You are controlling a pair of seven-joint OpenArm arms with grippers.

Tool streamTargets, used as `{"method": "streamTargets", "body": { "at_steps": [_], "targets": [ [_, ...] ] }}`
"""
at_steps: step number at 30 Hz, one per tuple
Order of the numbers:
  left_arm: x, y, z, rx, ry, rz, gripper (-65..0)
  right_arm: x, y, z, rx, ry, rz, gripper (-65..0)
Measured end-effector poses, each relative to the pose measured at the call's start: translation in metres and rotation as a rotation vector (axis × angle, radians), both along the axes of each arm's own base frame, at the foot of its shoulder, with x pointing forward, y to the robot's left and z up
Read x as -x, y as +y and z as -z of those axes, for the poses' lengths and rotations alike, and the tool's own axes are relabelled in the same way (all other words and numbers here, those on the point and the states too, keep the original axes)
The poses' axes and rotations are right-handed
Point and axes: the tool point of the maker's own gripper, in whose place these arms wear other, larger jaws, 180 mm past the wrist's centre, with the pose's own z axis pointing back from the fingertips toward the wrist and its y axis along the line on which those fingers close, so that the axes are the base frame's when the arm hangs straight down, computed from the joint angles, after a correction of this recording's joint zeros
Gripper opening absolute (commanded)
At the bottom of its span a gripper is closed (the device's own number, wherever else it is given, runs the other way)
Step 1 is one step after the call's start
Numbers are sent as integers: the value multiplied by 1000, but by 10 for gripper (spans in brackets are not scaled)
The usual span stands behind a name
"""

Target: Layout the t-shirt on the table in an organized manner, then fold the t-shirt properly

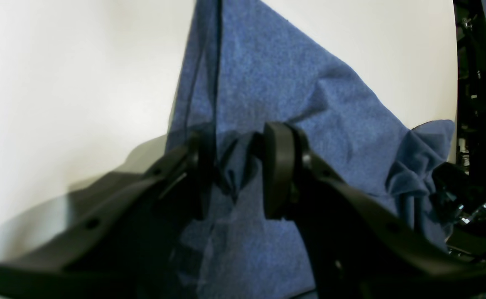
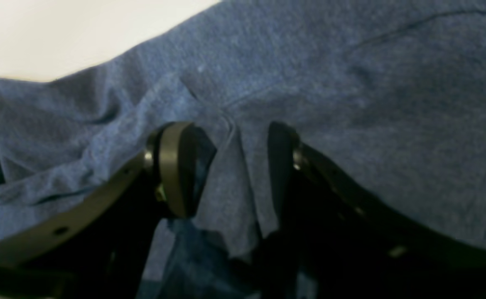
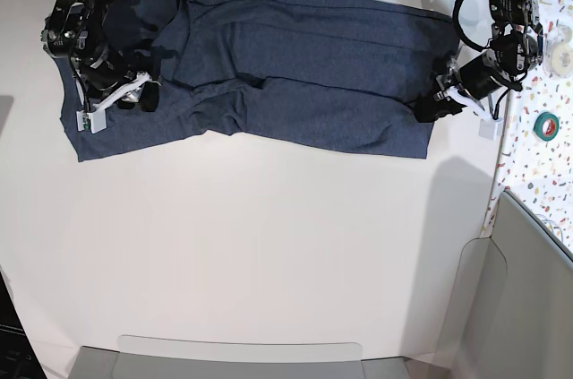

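The navy-blue t-shirt [image 3: 304,65] lies spread as a long band across the far part of the white table [image 3: 269,245], with creases near its left end. At the shirt's right edge, my left gripper [image 3: 436,103] is above the cloth. In the left wrist view the left gripper [image 1: 236,170] is part open above a fold of the t-shirt [image 1: 268,74]. My right gripper [image 3: 139,95] hovers over the shirt's left part. In the right wrist view the right gripper [image 2: 230,170] has its jaws apart, with a loose ridge of the t-shirt [image 2: 351,83] below them.
A narrow speckled surface [image 3: 537,173] runs along the table's right side, carrying a green tape roll [image 3: 547,124] and a white roll [image 3: 562,56]. A grey panel [image 3: 528,262] stands at the near right and a clear tray [image 3: 242,357] at the front edge.
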Motion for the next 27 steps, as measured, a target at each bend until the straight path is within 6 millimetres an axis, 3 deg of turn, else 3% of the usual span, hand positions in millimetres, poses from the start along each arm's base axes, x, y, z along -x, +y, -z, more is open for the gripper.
{"method": "streamTargets", "body": {
  "at_steps": [2, 7, 9, 14, 23, 27],
  "targets": [
    [0, 0, 0, 0, 0, 0, -451, 0, 0, 0, -1, 0, 1, -384],
    [0, 0, 0, 0, 0, 0, -451, 3, 6, 0, -37, -2, -6, -595],
    [0, 0, 0, 0, -1, -1, -451, 5, 9, 0, -63, 5, -11, -645],
    [0, 0, 0, 0, 0, 0, -451, 14, 16, 3, -81, 72, -52, -627],
    [0, 0, 0, 0, -1, -1, -451, 20, 21, -42, 20, -34, -126, -626],
    [0, 0, 0, 0, -1, -1, -451, 20, 42, -47, 89, -31, -295, -625]
  ]
}}
